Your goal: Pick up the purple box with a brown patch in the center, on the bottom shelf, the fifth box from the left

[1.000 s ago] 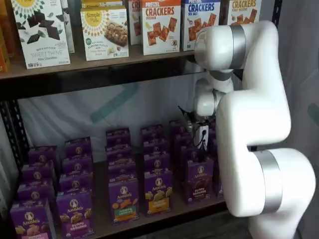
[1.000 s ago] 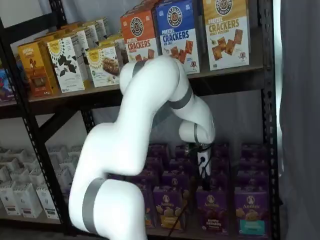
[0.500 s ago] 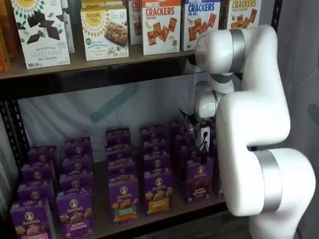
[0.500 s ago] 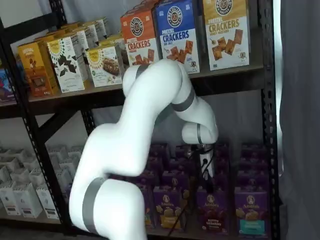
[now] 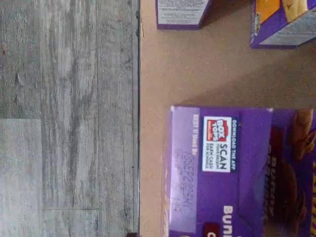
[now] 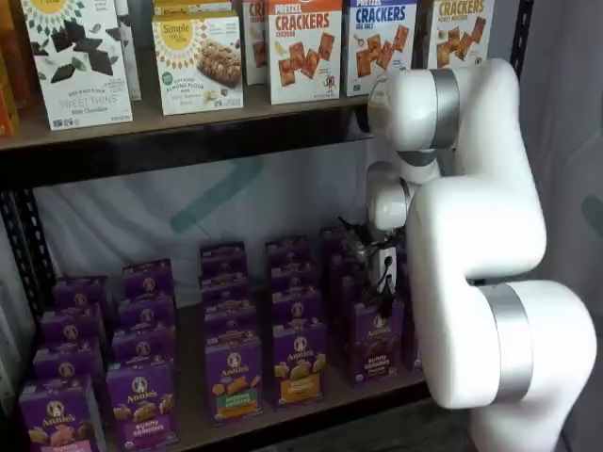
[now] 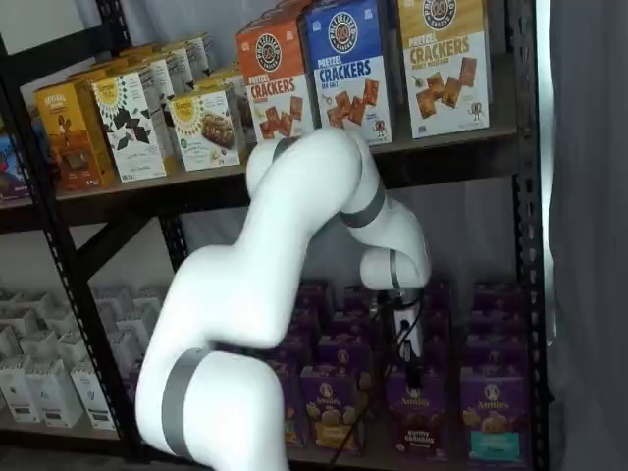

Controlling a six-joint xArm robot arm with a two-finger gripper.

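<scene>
The purple box with the brown patch (image 6: pixel 377 341) stands in the front row of the bottom shelf, and shows in both shelf views (image 7: pixel 417 417). In the wrist view its top, with a Box Tops label, and its brown cookie picture fill much of the frame (image 5: pixel 232 173). My gripper (image 6: pixel 384 299) hangs straight down just above that box's top, also seen in a shelf view (image 7: pixel 414 371). Its black fingers are small and seen side-on, so no gap shows. No fingers show in the wrist view.
Several more purple boxes stand in rows around the target: a yellow-patched one (image 6: pixel 300 363) on its left, a teal one (image 7: pixel 491 417) on its right. Cracker boxes (image 6: pixel 303 47) fill the upper shelf. A black shelf post (image 7: pixel 525 245) stands at the right. The shelf board's front edge (image 5: pixel 139 123) borders grey floor.
The gripper has moved down and slightly right, closer to the top of the brown-patched box. The boxes have not moved.
</scene>
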